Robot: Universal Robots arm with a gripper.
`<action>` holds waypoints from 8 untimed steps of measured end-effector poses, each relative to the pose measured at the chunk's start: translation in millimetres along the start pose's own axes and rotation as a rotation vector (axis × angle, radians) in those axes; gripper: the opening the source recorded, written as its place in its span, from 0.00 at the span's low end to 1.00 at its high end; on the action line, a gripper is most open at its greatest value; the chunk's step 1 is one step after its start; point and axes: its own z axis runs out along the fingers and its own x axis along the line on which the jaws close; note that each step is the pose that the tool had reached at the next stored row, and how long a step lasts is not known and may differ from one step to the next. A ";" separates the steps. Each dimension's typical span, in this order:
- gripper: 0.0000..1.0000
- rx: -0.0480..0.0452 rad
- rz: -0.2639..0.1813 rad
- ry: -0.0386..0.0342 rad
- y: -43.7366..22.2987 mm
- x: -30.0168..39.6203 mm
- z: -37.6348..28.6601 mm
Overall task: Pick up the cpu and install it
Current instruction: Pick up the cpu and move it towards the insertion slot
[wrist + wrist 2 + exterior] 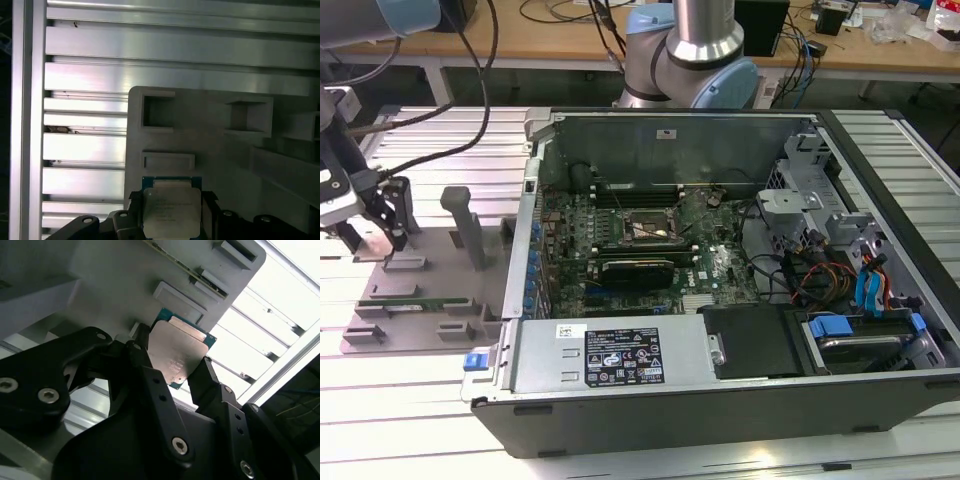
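A robotics lab or workshop was indicated: an opened computer case (670,150) was laid on a slotted aluminium tabletop (430,420) beside a grey fixture plate (430,270), a robot arm (695,50) was stationed behind the case, and wooden benches (550,40) strewn with cables (560,12) were seen beyond.

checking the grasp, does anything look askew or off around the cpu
Nothing stands out. The cpu sits square between the fingers, metal top showing, at the grey holder tray; no tilt or damage shows.
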 end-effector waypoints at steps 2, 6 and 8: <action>0.55 0.0016 0.000 0.0000 -0.1 -0.1 -4.5; 0.55 0.0052 0.000 0.0001 -0.5 -0.4 -15.0; 0.55 0.0075 0.000 0.0004 -0.7 -0.6 -21.2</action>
